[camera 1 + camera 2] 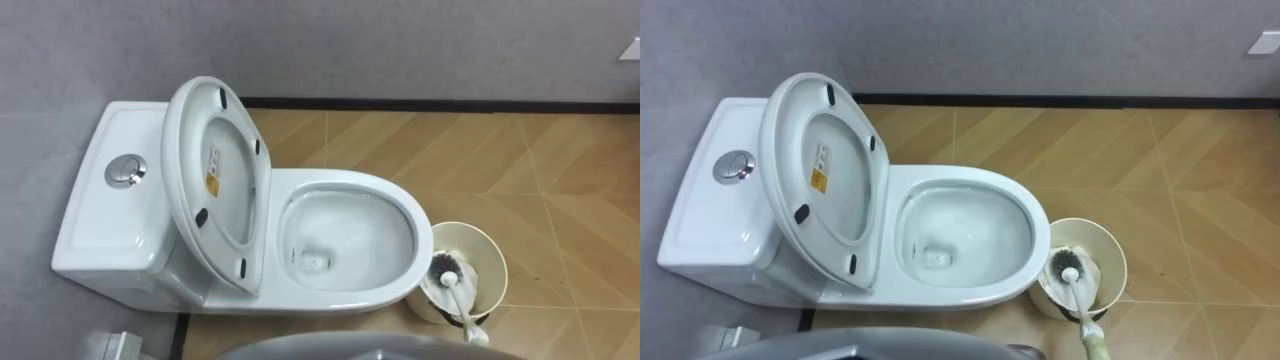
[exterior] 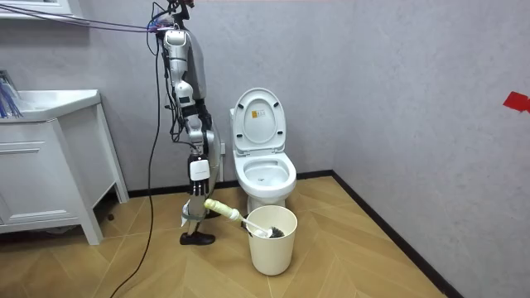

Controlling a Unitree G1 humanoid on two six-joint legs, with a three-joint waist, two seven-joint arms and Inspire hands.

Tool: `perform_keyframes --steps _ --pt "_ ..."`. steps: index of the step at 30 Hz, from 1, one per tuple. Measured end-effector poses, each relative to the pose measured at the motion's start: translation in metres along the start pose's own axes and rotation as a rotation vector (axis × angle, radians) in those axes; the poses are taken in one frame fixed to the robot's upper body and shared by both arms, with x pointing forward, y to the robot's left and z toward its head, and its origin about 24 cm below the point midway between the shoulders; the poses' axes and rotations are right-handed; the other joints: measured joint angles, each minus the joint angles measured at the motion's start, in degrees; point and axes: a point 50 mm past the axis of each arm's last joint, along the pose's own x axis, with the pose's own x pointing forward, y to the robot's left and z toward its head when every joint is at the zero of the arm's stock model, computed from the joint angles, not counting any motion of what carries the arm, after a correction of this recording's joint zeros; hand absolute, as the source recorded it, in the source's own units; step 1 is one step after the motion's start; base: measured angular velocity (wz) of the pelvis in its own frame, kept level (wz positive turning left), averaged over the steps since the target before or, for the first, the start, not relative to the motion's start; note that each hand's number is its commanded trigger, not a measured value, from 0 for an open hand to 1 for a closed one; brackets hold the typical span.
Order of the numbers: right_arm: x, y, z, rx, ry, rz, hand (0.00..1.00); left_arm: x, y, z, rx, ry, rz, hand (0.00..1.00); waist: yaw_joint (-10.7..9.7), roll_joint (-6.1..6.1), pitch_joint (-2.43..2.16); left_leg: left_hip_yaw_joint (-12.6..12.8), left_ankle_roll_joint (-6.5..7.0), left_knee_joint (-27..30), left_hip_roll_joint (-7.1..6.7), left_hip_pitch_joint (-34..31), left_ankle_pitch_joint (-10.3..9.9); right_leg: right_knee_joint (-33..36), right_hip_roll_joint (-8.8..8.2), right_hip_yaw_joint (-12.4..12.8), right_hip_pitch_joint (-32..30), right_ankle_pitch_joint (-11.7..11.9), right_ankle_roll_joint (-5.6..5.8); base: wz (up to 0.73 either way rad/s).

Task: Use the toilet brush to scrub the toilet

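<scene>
Left eye view: one white toilet (image 1: 340,185), seat and lid (image 1: 215,180) raised against tank. One orange-and-white sticker (image 1: 212,170) on lid's inner face, print too small to read. One chrome flush button (image 1: 127,171). One cream bucket (image 1: 490,265) just beside bowl. One toilet brush (image 1: 457,295) in it, head down.

Room view: right hand (image 2: 197,178) hangs low near brush handle's end; cannot tell grip or contact.

Right eye view: same things, same counts.

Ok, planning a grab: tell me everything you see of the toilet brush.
The toilet brush has a dark bristle head, a thin white shaft and a pale yellowish grip, all plastic-looking. Its head sits in the cream bin beside the toilet bowl; the shaft leans on the bin's rim, slanting up towards the right hand. Whether that hand touches it is unclear.
</scene>
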Motion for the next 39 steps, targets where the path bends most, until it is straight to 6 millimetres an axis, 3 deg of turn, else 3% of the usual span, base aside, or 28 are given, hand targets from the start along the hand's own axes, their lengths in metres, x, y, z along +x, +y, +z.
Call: perform_keyframes --steps 8,12,18,23,27,29,31,36,39 --pt "0.0 -0.001 0.001 0.037 -0.001 -0.004 0.0 0.0 0.002 0.001 -0.003 0.0 0.008 0.0 0.08 0.03 0.0 0.21 0.0 -0.05 0.0 -0.01 0.0 -0.02 0.05 0.38 -0.15 0.0 0.0 -0.01" --pt "0.0 -0.002 0.0 0.241 -0.012 -0.02 0.0 0.0 0.003 0.004 -0.02 -0.006 0.014 0.0 -0.02 0.56 0.01 0.24 0.0 -0.23 0.01 -0.06 0.0 0.02 0.23 1.23 -0.34 0.0 -0.01 -0.02" --pt "0.001 0.004 -0.029 0.656 0.075 -0.027 0.0 0.0 0.006 0.002 -0.051 0.001 0.057 0.0 -1.06 1.26 0.14 0.57 0.0 -0.34 -0.1 0.3 0.0 0.06 0.58 2.31 -0.06 0.0 -0.04 -0.01" --pt "0.0 0.013 -0.051 1.119 0.156 -0.041 0.0 -0.001 0.009 -0.01 -0.138 0.02 0.086 0.0 -3.78 1.17 0.16 1.07 0.0 -0.55 -0.03 0.86 0.0 0.18 0.6 2.8 0.06 0.0 -0.07 -0.04" --pt "0.0 0.004 -0.047 1.505 0.137 -0.064 0.0 -0.003 0.017 -0.014 -0.21 0.013 0.128 0.0 -4.99 0.61 0.17 1.01 0.04 -0.83 0.0 1.05 0.03 0.3 0.63 3.1 -0.05 0.01 -0.07 -0.04" --pt "-0.001 -0.014 -0.035 1.652 0.076 -0.096 0.0 -0.004 0.024 -0.014 -0.262 -0.006 0.158 0.0 -5.27 -0.11 0.05 0.85 0.07 -0.89 -0.08 1.05 0.04 0.3 0.43 2.95 -0.11 0.02 -0.02 0.0" --pt "-0.003 -0.033 -0.025 1.683 0.019 -0.135 0.0 -0.005 0.03 -0.014 -0.271 -0.015 0.181 0.0 -5.38 -0.49 0.09 0.75 0.09 -0.76 -0.19 0.82 0.05 0.25 0.49 2.99 -0.22 0.05 0.03 0.03" --pt "-0.022 -0.093 0.013 1.685 -0.2 -0.257 0.0 -0.006 0.041 -0.012 -0.303 -0.037 0.228 0.0 -4.98 -1.68 -0.09 0.89 0.09 -0.1 -0.24 -1.16 0.05 0.3 0.56 2.97 -1.87 0.19 0.05 0.01" --pt "-0.043 -0.13 0.04 1.625 -0.366 -0.351 0.0 -0.009 0.047 -0.003 -0.315 -0.084 0.247 0.0 -4.47 -1.82 -0.17 0.96 0.09 -0.06 -0.2 -2.35 0.05 0.29 0.64 2.86 -2.98 0.51 0.05 0.0"
